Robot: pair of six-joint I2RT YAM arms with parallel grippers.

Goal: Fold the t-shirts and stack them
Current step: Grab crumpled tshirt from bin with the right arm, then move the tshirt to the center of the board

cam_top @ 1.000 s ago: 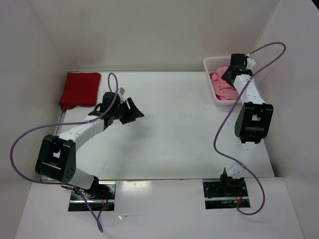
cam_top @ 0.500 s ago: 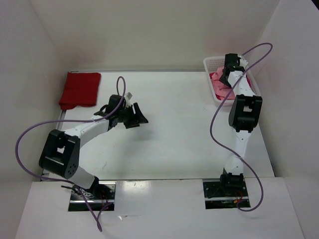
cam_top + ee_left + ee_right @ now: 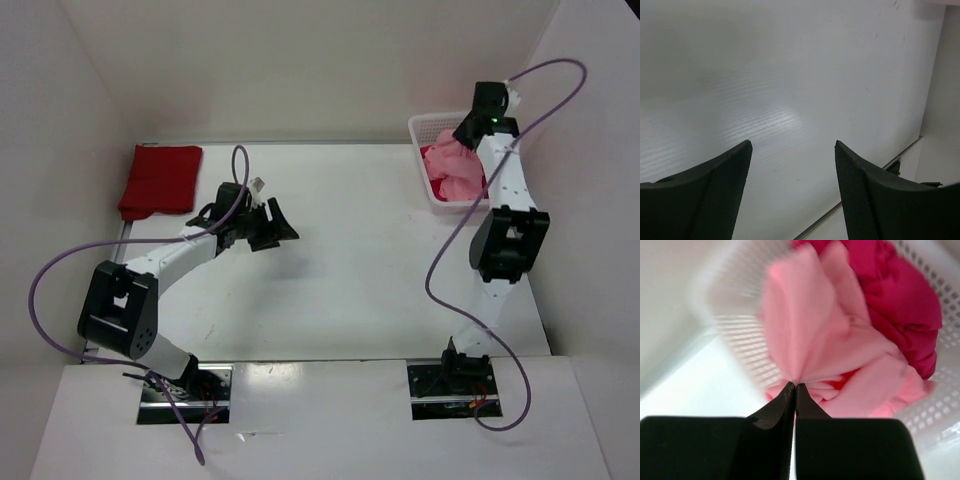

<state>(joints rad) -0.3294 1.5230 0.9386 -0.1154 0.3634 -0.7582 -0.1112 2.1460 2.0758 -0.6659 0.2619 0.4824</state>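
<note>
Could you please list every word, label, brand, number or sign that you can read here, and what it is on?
There are none: no view shows any readable text. The red shirt, pink shirt, magenta shirt and basket carry no visible print or label.

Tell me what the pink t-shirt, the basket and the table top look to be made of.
Pink t-shirt: soft matte cloth, likely cotton knit; it hangs in loose folds.
Basket: white plastic, apparently rigid; moulded lattice holes.
Table top: smooth white board, perhaps laminate; faint sheen and small scuffs.
</note>
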